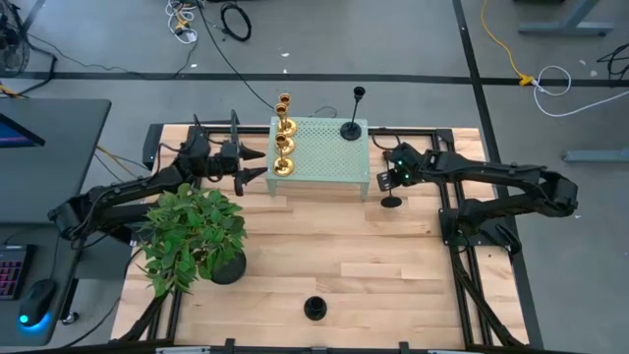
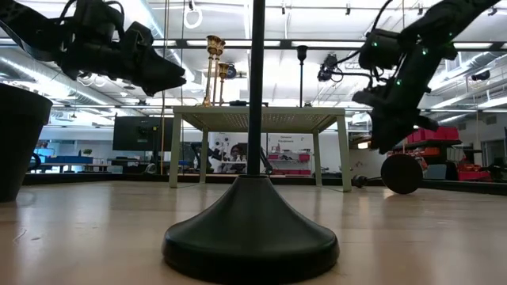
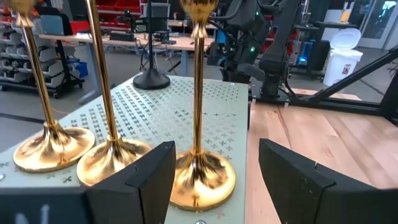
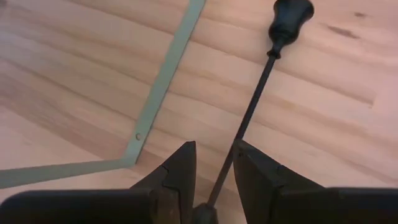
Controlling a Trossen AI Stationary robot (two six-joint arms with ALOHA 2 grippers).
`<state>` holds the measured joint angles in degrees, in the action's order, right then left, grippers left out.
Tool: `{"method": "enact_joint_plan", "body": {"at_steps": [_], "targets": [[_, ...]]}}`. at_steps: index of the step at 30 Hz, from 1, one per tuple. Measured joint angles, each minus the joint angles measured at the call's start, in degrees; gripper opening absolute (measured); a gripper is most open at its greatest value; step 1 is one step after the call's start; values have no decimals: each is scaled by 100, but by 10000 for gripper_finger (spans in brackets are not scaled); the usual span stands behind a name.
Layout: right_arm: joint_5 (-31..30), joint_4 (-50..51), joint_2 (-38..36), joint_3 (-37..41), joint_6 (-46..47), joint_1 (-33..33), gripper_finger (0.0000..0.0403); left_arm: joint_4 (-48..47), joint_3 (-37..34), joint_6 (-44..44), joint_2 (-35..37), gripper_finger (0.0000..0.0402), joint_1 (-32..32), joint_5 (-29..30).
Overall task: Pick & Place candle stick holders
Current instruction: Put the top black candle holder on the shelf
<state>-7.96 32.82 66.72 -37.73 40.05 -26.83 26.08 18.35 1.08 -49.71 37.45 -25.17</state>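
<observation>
Three gold candle stick holders (image 1: 284, 138) stand in a row on the left edge of the pale green stand (image 1: 324, 162). A black one (image 1: 351, 130) stands at its far right. Another black holder (image 1: 314, 308) stands on its base by the table's near edge. My left gripper (image 3: 216, 146) is open and level at the stand's left side. Its fingers point at the nearest gold holder's base (image 3: 200, 183), apart from it. My right gripper (image 1: 393, 182), just right of the stand, is part open over a third black holder (image 1: 391, 200). My right gripper has its two parted fingers above the black holder's thin stem (image 4: 225, 168), slanting down from the table's right. The stem runs on ahead along the fingers to the cup end (image 4: 289, 18) on the wood. Its round base (image 2: 402, 172) shows below the gripper; it touches the table.
A leafy potted plant (image 1: 192, 236) stands at the near left, close under my left arm. The stand's near right leg (image 1: 367, 192) is beside the holder lying on the table. Bare wood lies between the stand and the near edge.
</observation>
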Motion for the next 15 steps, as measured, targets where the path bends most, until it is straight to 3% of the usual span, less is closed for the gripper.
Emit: {"method": "enact_joint_plan", "body": {"at_steps": [15], "targets": [[-232,-681,2,656,602,0,105,-332,0,-2,-2,231,0,2]]}}
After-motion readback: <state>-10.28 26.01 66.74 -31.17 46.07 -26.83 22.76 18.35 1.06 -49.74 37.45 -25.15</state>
